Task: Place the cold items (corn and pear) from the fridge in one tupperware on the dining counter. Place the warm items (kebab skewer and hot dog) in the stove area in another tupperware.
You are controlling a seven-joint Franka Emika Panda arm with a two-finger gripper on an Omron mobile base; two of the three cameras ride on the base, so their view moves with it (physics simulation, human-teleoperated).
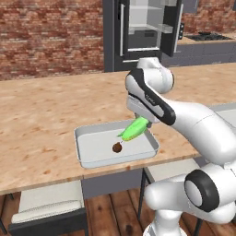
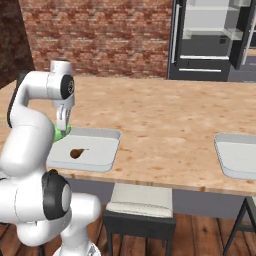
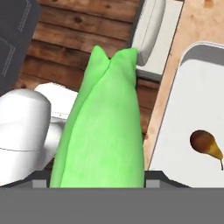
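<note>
My gripper (image 1: 142,121) is shut on the corn (image 1: 133,129), a bright green cob that slants down over the right part of a grey tupperware (image 1: 85,134) on the dining counter (image 1: 41,115). In the hand view the corn (image 3: 107,131) rises from between the fingers and hides their tips. The pear (image 1: 117,147), small and reddish brown, lies inside that tupperware, just below left of the cob's tip. From the right base view the pear (image 2: 76,153) shows in the tupperware (image 2: 107,150), and only a bit of the corn (image 2: 61,133) peeks past the arm. The fridge (image 1: 143,27) stands open beyond the counter.
A second grey tupperware (image 2: 235,157) sits further right on the counter. Cushioned stools (image 1: 46,203) are tucked under the counter's near edge. A stove (image 1: 209,37) is at the back right, beside the fridge. A brick wall runs behind.
</note>
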